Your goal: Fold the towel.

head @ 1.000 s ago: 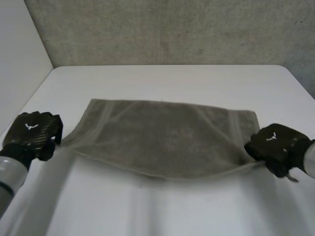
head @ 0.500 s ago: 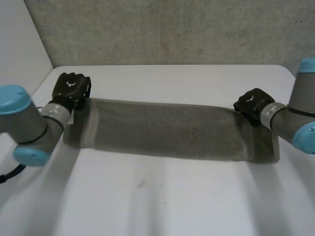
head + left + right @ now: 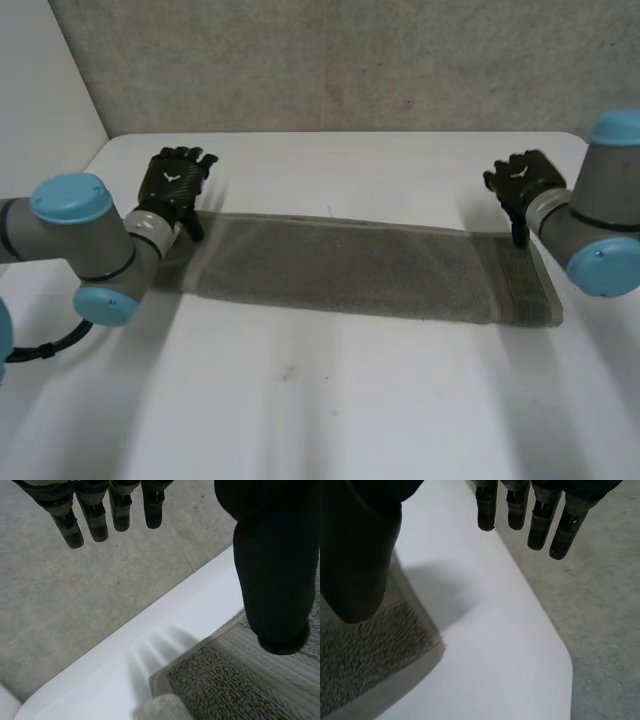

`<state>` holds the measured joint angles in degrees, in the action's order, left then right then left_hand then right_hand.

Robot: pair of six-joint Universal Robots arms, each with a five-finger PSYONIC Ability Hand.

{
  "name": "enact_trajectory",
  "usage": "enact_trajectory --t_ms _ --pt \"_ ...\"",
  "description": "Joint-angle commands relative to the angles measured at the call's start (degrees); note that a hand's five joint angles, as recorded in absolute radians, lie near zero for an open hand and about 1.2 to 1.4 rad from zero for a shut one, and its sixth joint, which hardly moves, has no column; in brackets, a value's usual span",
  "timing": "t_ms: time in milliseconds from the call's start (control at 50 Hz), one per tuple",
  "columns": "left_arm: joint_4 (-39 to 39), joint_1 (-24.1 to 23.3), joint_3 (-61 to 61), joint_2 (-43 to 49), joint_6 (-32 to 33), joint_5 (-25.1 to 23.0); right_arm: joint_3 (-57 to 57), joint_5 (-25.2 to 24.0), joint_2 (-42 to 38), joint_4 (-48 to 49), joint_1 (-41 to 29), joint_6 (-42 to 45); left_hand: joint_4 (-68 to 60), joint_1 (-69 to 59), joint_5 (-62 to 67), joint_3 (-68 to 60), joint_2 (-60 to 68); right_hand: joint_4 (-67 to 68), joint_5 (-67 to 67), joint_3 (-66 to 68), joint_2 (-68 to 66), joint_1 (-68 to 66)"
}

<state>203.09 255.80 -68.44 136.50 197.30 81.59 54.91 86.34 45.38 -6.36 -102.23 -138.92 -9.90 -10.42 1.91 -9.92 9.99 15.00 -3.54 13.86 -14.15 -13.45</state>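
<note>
We begin with the white table [image 3: 320,420], which runs from the near edge out to a grey concrete wall [image 3: 350,60] at 12 o'clock.

Across the middle of the table lies the towel [image 3: 370,270], a grey-green strip that looks folded lengthwise. Its long axis runs from 9 o'clock to 3 o'clock, dipping slightly toward the 3 o'clock end. It rests flat on the tabletop, and a ribbed band crosses it near the 3 o'clock end.

The left arm [image 3: 75,245] comes in at 9 o'clock and the right arm [image 3: 600,235] at 3 o'clock. Each one reaches toward the far edge of the towel.

The left hand [image 3: 172,182] sits at the towel's 10 o'clock corner, just past its far edge. In its wrist view we see its fingers [image 3: 95,515] straight and spread over the bare table edge. Its thumb hangs well apart from them, above the towel's ribbed cloth, so this hand is relaxed and holds nothing.

The right hand [image 3: 520,180] sits at the towel's 2 o'clock corner. Its fingers [image 3: 520,505] are also straight and point out past the table's rounded corner. Its thumb is held wide, over the towel's end, so this hand is likewise slack and empty. We cannot tell whether either thumb touches the cloth.
</note>
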Motion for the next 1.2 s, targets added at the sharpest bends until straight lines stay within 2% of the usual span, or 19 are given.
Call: enact_trajectory --t_ms 20,100,180,320,420,480,520,540,560,580,700,840,920,1040,1060,1080,1100,1180,1200 --pt "-1.0 1.0 -9.8 -10.1 -3.9 2.9 13.2 -0.9 13.0 -0.2 0.5 -8.1 -0.1 0.4 -1.9 -0.1 0.0 -5.0 3.5 -3.9 4.1 3.5" --pt "-0.9 2.2 -20.1 -19.2 -7.2 2.4 24.9 -1.2 19.9 -0.1 1.3 -8.9 -0.1 0.4 -1.9 -0.1 0.0 -5.0 3.5 -3.9 4.1 3.5" --pt "-0.2 2.6 -28.6 -25.5 -9.6 2.2 31.3 -1.4 22.6 0.1 3.5 -9.0 -0.1 0.4 -1.9 -0.1 0.0 -5.0 3.5 -3.9 4.1 3.5" --pt "2.7 2.6 -35.1 -27.9 -11.8 2.2 39.9 -4.8 22.9 3.9 5.6 -9.2 -0.1 0.4 -1.9 -0.1 0.0 0.0 -1.4 1.1 -0.8 -1.5" --pt "5.8 2.4 -36.5 -28.0 -12.0 2.3 44.2 -6.4 20.7 13.0 7.1 -8.8 -0.1 0.4 -1.9 -0.1 0.0 14.1 -15.5 15.2 -14.9 -15.6" --pt "6.1 2.4 -36.8 -28.0 -12.2 2.3 44.2 -6.5 19.5 14.6 7.2 -8.7 -0.1 0.4 -1.9 -0.1 0.0 16.9 -18.4 18.1 -17.8 -18.5" --pt "6.1 2.3 -36.8 -28.0 -12.2 2.3 43.4 -6.2 16.6 15.3 7.5 -7.9 -0.1 0.4 -1.9 -0.1 0.0 36.3 -37.8 37.5 -37.2 -37.9" --pt "6.1 2.3 -36.8 -28.0 -12.3 2.3 43.4 -6.2 16.6 15.3 7.5 -7.9 -0.1 0.4 -1.9 -0.1 0.0 36.5 -37.9 37.6 -37.3 -38.0" --pt "6.1 2.3 -36.8 -28.0 -12.3 2.3 42.7 -5.6 15.5 15.3 7.7 -7.6 -0.1 0.4 -1.9 -0.1 0.0 57.8 -59.2 58.9 -58.6 -59.3" --pt "6.1 2.2 -36.9 -28.0 -12.4 2.3 42.0 -5.2 15.4 15.8 8.7 -7.1 -0.1 0.4 -1.9 -0.1 0.0 64.9 -66.4 66.1 -65.8 -66.5" --pt "6.5 2.5 -38.1 -30.0 -12.7 2.2 40.1 -3.5 16.3 15.3 13.5 -4.1 -0.1 0.4 -1.9 -0.1 0.0 65.0 -66.5 66.1 -65.9 -66.5" --pt "6.5 2.5 -38.3 -30.8 -12.8 2.3 32.9 -0.9 17.0 11.9 21.4 10.4 -0.1 0.4 -1.9 -0.1 0.0 65.0 -66.5 66.1 -65.9 -66.5" --pt "6.7 2.5 -39.0 -31.0 -12.9 2.2 30.5 -1.4 17.0 8.9 20.7 9.9 -0.1 0.4 -1.9 -0.1 0.0 65.0 -66.5 66.1 -65.9 -66.5" --pt "6.8 2.1 -39.1 -31.0 -13.0 2.3 27.5 -3.0 19.0 3.6 18.8 -0.5 -0.1 0.4 -1.9 -0.1 0.0 65.0 -66.5 66.1 -65.9 -66.5" --pt "6.8 2.1 -39.1 -31.0 -13.0 2.3 28.0 -3.8 19.7 3.2 18.0 -3.8 -0.1 0.4 -1.9 -0.1 0.0 33.6 -35.0 34.7 -34.4 -35.1" --pt "6.9 2.0 -39.2 -31.0 -13.0 2.3 28.0 -3.8 19.7 3.2 18.0 -3.8 -0.1 0.4 -1.9 -0.1 0.0 33.3 -34.7 34.4 -34.1 -34.8" --pt "6.9 2.0 -39.2 -31.0 -13.0 2.3 29.5 -5.2 20.0 3.0 17.5 -6.6 -0.1 0.4 -1.9 -0.1 0.0 3.6 -5.1 4.8 -4.5 -5.2" --pt "6.9 1.7 -39.8 -31.0 -13.0 2.2 34.4 -10.1 20.6 3.6 17.8 -9.1 -0.1 0.4 -1.9 -0.1 0.0 5.3 -6.8 6.5 -6.2 -6.9" --pt "7.0 1.7 -40.0 -31.0 -13.0 2.2 36.8 -13.8 21.2 3.8 17.8 -8.9 -0.1 0.4 -1.9 -0.1 0.0 5.5 -7.0 6.7 -6.4 -7.1"
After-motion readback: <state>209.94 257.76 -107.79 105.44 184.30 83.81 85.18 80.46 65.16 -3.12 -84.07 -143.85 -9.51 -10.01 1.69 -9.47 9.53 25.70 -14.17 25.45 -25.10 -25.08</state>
